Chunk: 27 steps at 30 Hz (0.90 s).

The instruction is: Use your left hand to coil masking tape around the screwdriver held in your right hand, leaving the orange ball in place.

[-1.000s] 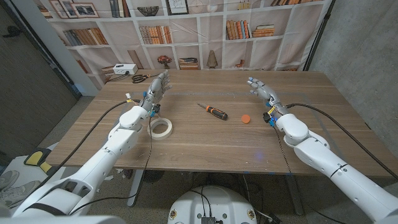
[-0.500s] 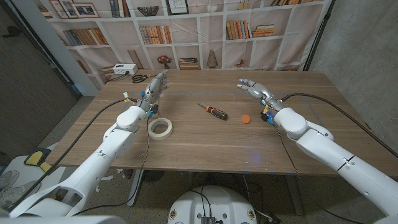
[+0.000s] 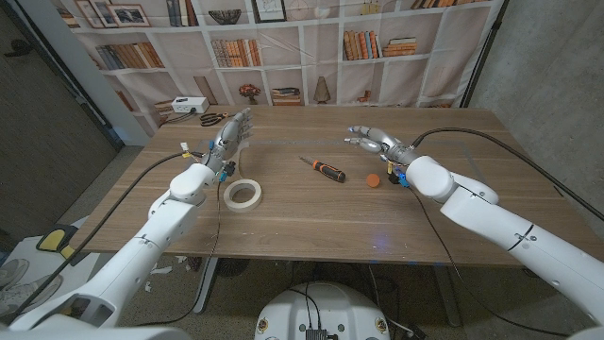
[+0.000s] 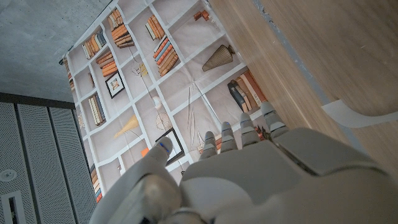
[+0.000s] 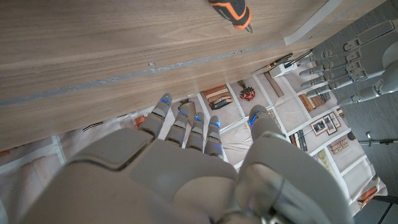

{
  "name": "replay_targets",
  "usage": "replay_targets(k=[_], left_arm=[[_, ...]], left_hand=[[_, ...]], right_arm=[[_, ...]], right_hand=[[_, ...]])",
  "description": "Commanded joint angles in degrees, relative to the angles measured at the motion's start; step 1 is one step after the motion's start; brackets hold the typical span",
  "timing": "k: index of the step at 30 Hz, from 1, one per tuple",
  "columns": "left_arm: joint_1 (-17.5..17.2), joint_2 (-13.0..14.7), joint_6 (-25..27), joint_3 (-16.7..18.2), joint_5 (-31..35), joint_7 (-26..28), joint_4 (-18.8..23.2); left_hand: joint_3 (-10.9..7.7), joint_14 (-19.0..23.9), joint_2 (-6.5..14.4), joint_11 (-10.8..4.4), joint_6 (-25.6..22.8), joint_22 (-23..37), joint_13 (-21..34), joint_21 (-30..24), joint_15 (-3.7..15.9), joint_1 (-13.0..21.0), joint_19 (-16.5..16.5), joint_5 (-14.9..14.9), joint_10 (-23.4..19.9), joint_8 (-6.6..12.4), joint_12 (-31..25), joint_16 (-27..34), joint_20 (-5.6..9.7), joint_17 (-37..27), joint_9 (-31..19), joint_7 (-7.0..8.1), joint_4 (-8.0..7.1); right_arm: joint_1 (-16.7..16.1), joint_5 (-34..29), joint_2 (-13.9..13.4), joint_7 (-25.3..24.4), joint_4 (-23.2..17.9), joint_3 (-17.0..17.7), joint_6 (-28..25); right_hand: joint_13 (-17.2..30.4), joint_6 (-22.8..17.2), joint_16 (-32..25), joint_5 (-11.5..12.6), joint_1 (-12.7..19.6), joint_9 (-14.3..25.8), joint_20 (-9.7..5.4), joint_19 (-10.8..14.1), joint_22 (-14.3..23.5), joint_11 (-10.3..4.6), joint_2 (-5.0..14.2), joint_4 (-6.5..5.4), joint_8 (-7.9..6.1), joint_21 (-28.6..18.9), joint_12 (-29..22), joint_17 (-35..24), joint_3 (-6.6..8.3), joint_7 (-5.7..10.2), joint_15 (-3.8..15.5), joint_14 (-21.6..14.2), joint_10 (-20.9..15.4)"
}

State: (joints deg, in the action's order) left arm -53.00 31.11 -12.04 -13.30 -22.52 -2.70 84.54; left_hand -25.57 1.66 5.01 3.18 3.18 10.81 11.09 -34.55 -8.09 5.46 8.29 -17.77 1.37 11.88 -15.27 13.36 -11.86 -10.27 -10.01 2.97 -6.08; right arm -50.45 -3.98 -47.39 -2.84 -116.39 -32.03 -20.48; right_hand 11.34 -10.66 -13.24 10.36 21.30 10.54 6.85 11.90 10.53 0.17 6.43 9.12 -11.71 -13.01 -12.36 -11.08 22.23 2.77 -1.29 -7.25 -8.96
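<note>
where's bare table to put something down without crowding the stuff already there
Bare wood runs along the near edge of the table, in front of the tape, screwdriver and ball. The far right corner is bare too. It is crowded mid-table around those three, and at the far left corner by the white box and scissors.

Both arms reach in over the table (image 3: pixel 311 222) from the near corners. The left hand (image 3: pixel 233 135) is raised at the far left, its fingers (image 3: pixel 243 117) straight, slightly apart and pointing away from the robot, holding nothing. The right hand (image 3: pixel 376 142) is turned inward toward the middle, its fingers (image 3: pixel 357 132) spread and lightly curled, also holding nothing.
</note>
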Motion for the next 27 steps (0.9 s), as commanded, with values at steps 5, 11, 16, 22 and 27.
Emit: replay_targets(k=[5, 11, 16, 22, 27], left_arm=[[-1.48, 0.1, -0.51, 1.11, -0.53, -0.63, 0.76], [-1.87, 0.18, -0.53, 1.42, -0.67, -0.67, 0.93], [-2.09, 0.22, -0.66, 1.62, -0.75, -0.73, 0.98], [-2.34, 0.35, -0.59, 1.82, -0.81, -0.76, 1.17], [-2.48, 0.57, -0.38, 1.87, -0.79, -0.91, 1.42]], left_hand=[[-0.11, 0.49, -0.05, 0.19, -0.42, 0.27, 0.2, 0.02, 0.06, 0.74, -0.4, 0.35, -0.15, -0.07, -0.1, 0.15, -0.33, -0.35, -0.22, 0.27, 0.21], [-0.03, 0.53, -0.14, 0.22, -0.4, 0.28, 0.21, 0.07, 0.08, 0.69, -0.43, 0.41, -0.14, -0.15, -0.04, 0.09, -0.34, -0.37, -0.22, 0.28, 0.21], [0.05, 0.49, -0.23, 0.25, -0.38, 0.29, 0.22, 0.12, -0.01, 0.64, -0.44, 0.47, -0.08, -0.23, 0.04, 0.0, -0.35, -0.39, -0.23, 0.31, 0.21], [0.11, 0.48, -0.28, 0.28, -0.38, 0.3, 0.24, 0.17, 0.0, 0.59, -0.48, 0.52, -0.1, -0.3, 0.1, -0.09, -0.35, -0.41, -0.23, 0.31, 0.2], [0.15, 0.52, -0.31, 0.24, -0.39, 0.3, 0.24, 0.2, -0.02, 0.56, -0.5, 0.56, -0.15, -0.35, 0.12, -0.12, -0.35, -0.43, -0.23, 0.35, 0.19]], right_arm=[[5.47, -17.66, 1.01, 6.76, -4.84, -8.9, -12.69], [7.82, -26.45, 2.05, 11.32, -5.89, -13.07, -17.93], [9.71, -30.68, 3.1, 17.09, -5.76, -15.11, -19.88], [11.84, -33.9, 4.71, 23.62, -4.67, -16.81, -21.22], [13.59, -36.09, 6.43, 28.07, -2.7, -18.38, -20.98]], right_hand=[[1.39, -0.37, -0.59, 0.65, 8.67, 0.8, -0.67, 1.74, 0.21, -0.09, 0.31, 1.8, -0.74, -0.3, -1.02, -0.75, 3.33, -2.2, 3.6, -1.86, -1.62], [4.64, -1.06, -1.27, 0.09, 14.49, 2.01, -1.75, 2.78, 0.34, 1.71, -2.47, 0.76, -1.21, -0.37, -4.51, -3.88, 4.06, -2.86, 3.04, -2.31, -1.61], [5.48, 2.46, -0.46, 1.36, 11.27, 2.0, -1.24, 1.25, 0.49, 1.28, -6.41, -0.86, 0.17, 0.24, -3.45, -5.77, 0.5, -2.79, 2.13, 1.54, 3.5], [5.55, 3.35, -0.33, 1.85, 9.86, 1.93, -1.25, 0.52, 0.51, 1.28, -6.94, -1.57, 0.41, 0.49, -2.9, -6.23, -0.53, -2.83, 1.68, 2.59, 4.84], [5.57, 3.42, -0.88, 2.13, 9.41, 1.89, -1.25, 0.88, 0.52, 1.15, -6.53, -1.94, 0.34, 0.32, -3.1, -6.51, -0.75, -2.82, 1.93, 1.7, 4.25]])
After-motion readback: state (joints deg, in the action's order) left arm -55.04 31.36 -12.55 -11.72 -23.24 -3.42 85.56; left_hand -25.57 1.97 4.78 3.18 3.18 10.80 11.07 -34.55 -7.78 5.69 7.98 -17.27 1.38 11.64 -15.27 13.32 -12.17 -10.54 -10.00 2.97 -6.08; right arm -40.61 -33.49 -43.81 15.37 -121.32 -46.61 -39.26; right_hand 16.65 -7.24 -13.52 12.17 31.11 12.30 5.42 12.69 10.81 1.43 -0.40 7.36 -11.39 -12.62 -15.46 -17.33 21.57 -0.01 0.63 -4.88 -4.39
